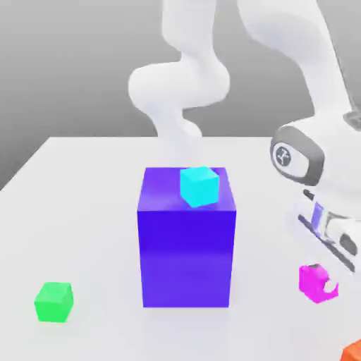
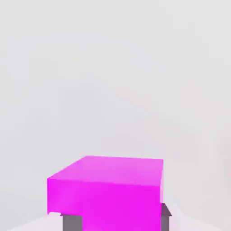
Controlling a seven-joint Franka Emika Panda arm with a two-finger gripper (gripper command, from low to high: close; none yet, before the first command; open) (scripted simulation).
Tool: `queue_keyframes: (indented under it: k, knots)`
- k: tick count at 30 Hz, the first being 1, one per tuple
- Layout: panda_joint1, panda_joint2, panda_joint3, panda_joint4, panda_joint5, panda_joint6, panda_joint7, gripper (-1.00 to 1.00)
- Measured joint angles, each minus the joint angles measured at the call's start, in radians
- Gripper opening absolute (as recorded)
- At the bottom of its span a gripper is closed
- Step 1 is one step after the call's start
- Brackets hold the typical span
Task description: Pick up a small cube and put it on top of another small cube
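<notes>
The small magenta-pink cube [image 1: 309,278] sits low over the white table at the exterior view's right. My gripper [image 1: 323,285] reaches down onto it from above and is shut on it. In the hand view the magenta cube [image 2: 108,189] fills the space between my two dark fingertips [image 2: 72,222], which press on opposite sides of it. A cyan small cube [image 1: 199,186] stands on top of the big blue-purple block [image 1: 187,247] in the middle of the table. A green small cube [image 1: 53,302] lies on the table at the exterior view's left.
The tall blue-purple block stands between the green cube and my gripper. An orange-red object [image 1: 352,351] pokes in at the exterior view's bottom right corner, close to the magenta cube. The white arm rises behind the block.
</notes>
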Motion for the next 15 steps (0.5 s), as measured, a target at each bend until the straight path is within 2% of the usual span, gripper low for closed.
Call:
queue_keyframes:
  k: [7, 15]
  knots:
    - [-0.123, -0.018, -0.187, 0.031, 0.058, -0.057, 0.252, -1.00]
    - [-0.263, -0.093, -0.402, -0.027, 0.114, -0.050, 0.544, -1.00]
